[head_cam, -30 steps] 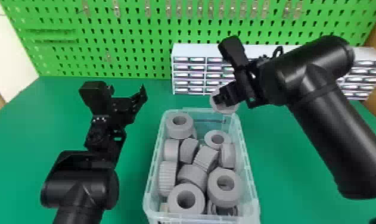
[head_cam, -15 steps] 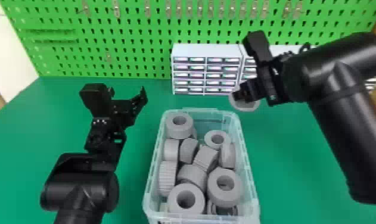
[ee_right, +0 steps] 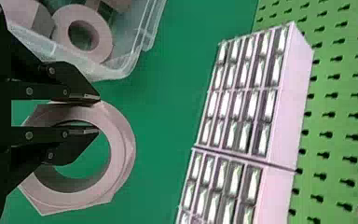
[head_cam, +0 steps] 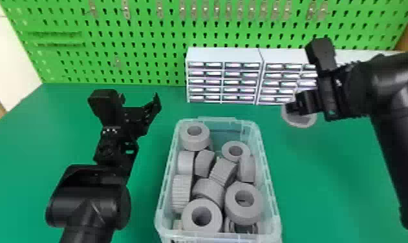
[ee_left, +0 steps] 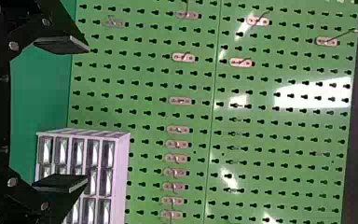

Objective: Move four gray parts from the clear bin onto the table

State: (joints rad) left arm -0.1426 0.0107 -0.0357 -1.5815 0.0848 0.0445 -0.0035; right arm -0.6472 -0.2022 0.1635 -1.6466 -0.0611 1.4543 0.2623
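Gray part, a ring with a faceted outer edge, is clamped in the right gripper, one finger inside its hole and the other against the outside of its wall. Under it is the green table, on the right of the clear bin and near its far corner. Inside the bin, other gray parts are heaped together, some with their holes facing up, some on their sides. Left of the bin, the left gripper hangs over the table, empty, its fingers wide apart. Beyond the bin, white drawer units stand before a green pegboard.
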